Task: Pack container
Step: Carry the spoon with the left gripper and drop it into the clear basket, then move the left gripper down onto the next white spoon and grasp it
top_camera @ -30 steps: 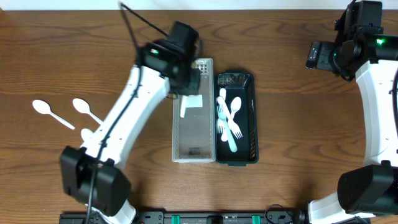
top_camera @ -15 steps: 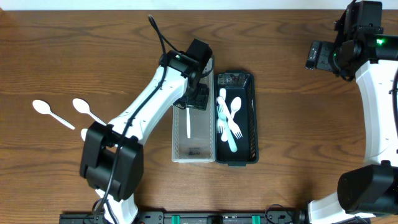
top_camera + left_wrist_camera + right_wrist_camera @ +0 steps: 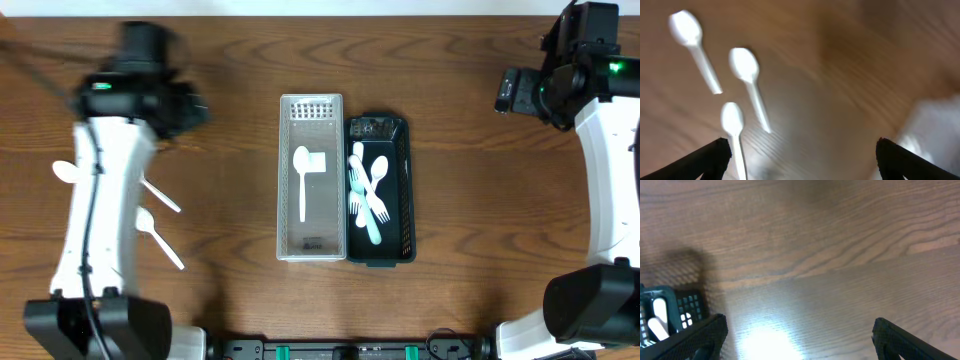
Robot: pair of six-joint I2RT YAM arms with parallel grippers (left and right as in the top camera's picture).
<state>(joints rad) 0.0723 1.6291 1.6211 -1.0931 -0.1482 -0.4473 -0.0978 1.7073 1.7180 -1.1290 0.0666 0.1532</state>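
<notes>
Overhead, one spoon (image 3: pixel 301 180) lies inside the clear bin (image 3: pixel 325 215), and the dark bin (image 3: pixel 405 200) of cutlery sits against its right side. My left arm (image 3: pixel 95 220) hides part of the loose spoons (image 3: pixel 745 67) well left of the clear bin, but the left wrist view shows all three. The left gripper (image 3: pixel 800 155) is spread wide and empty. The right gripper (image 3: pixel 799 335), far right of the clear bin, also gapes empty.

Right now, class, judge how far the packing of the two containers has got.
Done: one white plastic spoon lies in the clear slotted tray; pale forks and spoons lie in the dark green basket. In hand: nothing; the left gripper hangs open, the right gripper too. Left: three white spoons below the left gripper on the brown wooden table.
</notes>
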